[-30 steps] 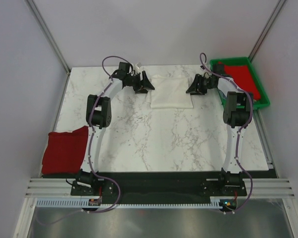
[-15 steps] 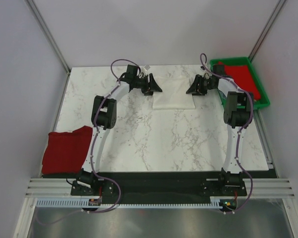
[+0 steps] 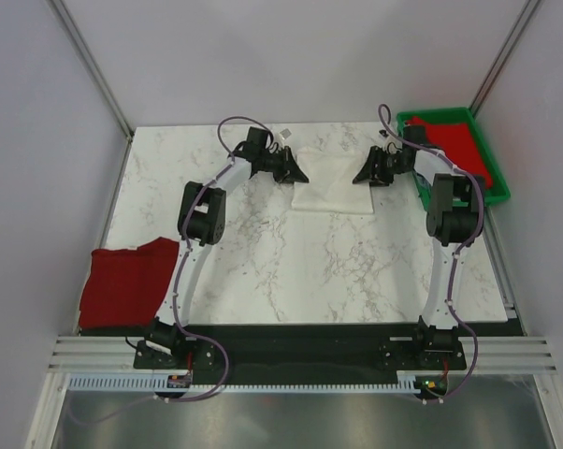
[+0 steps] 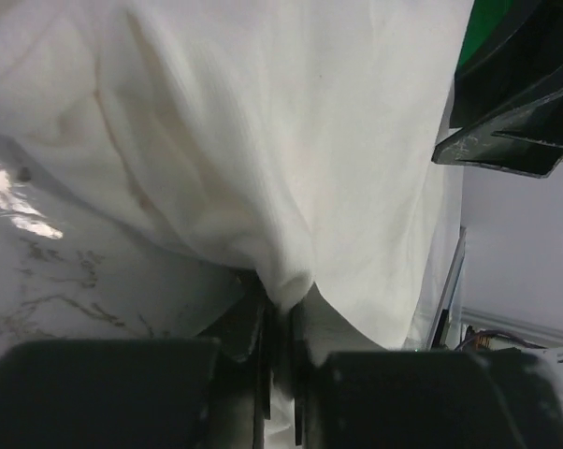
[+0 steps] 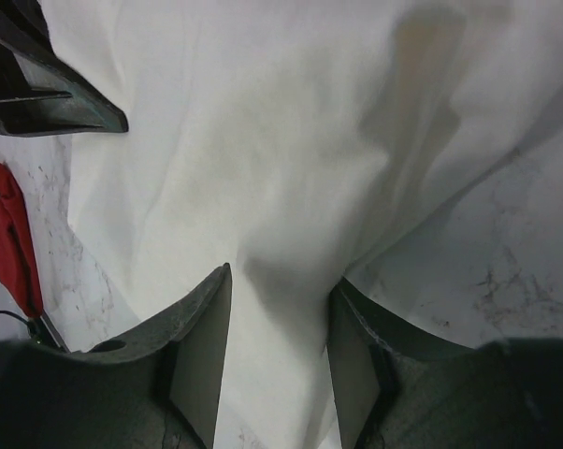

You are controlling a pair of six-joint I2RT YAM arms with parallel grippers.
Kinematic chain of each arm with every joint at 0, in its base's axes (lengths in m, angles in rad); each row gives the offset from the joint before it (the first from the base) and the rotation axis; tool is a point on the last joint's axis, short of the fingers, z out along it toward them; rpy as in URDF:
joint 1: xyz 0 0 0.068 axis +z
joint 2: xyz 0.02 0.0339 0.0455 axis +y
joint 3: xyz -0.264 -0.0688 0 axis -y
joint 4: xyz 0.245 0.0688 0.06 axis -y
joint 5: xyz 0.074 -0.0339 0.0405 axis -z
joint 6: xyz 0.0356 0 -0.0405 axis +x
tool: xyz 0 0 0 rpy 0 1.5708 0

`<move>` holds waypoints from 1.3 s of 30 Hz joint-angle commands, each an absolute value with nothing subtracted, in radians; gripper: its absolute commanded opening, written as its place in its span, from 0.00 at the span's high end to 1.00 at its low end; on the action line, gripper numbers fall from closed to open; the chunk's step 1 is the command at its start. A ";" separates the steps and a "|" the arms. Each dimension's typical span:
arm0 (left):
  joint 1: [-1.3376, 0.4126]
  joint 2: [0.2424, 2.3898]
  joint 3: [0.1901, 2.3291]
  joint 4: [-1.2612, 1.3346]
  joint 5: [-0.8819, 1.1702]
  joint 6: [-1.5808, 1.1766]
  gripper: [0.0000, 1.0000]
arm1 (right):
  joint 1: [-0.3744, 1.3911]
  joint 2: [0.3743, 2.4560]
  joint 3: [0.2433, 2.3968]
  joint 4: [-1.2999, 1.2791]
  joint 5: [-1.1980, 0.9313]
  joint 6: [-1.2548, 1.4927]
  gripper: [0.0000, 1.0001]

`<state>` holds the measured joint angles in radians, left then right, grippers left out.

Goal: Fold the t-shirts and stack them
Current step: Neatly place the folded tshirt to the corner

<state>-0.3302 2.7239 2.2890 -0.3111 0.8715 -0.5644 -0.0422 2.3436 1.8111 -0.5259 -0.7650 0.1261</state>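
Now left claw (image 4: 280, 309) pinching white t-shirt (image 3: 332, 181), right claw (image 5: 280, 346) straddling it

Soft matt white cloth t-shirt (image 3: 333, 181), glossy marbled table (image 3: 291, 271), shiny green plastic tray (image 3: 495, 192)

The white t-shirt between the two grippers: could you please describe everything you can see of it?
The white t-shirt is soft, finely ribbed cream-white cloth, folded into a rough rectangle, lying at the far middle of the marble table. The left gripper has pinched its left edge into a tight fold. The right gripper straddles the opposite edge, cloth between its spread fingers.
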 commanded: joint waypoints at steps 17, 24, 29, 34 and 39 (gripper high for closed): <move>-0.219 2.128 1.659 -0.891 0.812 -0.029 0.98 | -0.187 1.996 1.767 -0.523 -0.824 0.075 0.49; -0.166 1.915 1.450 -1.091 0.660 0.219 0.98 | -0.189 1.933 1.753 -0.523 -0.824 0.080 0.50; -0.141 1.750 1.345 -1.114 0.522 0.256 0.98 | -0.189 1.885 1.724 -0.525 -0.836 0.083 0.50; -0.078 1.570 1.252 -1.161 0.407 0.278 0.98 | -0.189 1.870 1.707 -0.538 -0.864 0.080 0.50; -0.002 1.363 1.164 -1.181 0.292 0.310 0.98 | -0.189 1.841 1.669 -0.532 -0.888 0.074 0.51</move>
<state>-0.0345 1.4776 1.1961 -1.1393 0.4076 0.2413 -0.1871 1.8927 1.6886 -0.5396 -0.8421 0.0994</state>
